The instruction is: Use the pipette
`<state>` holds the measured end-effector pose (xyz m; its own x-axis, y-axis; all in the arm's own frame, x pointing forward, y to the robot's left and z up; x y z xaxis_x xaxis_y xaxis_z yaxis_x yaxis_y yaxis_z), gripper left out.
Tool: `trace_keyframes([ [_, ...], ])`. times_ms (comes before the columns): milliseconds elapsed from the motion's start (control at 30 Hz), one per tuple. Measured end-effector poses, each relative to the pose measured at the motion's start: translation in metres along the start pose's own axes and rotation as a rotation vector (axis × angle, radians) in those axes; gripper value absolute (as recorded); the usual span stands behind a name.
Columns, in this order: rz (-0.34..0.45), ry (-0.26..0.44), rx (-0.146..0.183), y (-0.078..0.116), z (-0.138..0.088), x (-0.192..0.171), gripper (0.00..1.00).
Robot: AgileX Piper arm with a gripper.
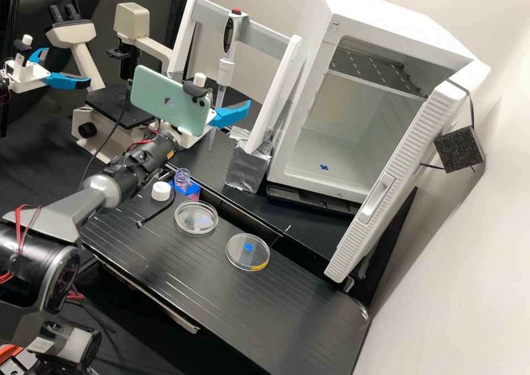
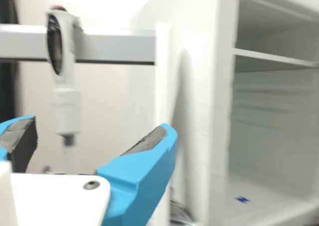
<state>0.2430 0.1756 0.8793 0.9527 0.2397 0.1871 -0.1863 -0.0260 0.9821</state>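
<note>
Up on the rack (image 1: 264,38), the pipette (image 1: 225,68) hangs upright, and here's the tool (image 2: 98,127), spread and empty, but an off-centre approach could clip the pipette and knock it loose!

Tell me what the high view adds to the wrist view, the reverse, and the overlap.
High view adds: two petri dishes, a white cap, the green phone.
Wrist view adds: dark pads on the spread fingers of the gripper, a round hole in its white plate.
Both: the pipette on its rack, the open white cabinet, the blue mark inside.
</note>
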Motion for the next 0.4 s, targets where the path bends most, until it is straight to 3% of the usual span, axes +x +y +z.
trace_keyframes([
  [67, 0.034, -0.006, -0.002, -0.003, 0.009, -0.006, 1.0],
  [267, 0.088, 0.002, 0.078, -0.008, 0.032, -0.014, 1.0],
  [400, 0.085, -0.009, 0.092, -0.011, 0.039, -0.014, 1.0],
])
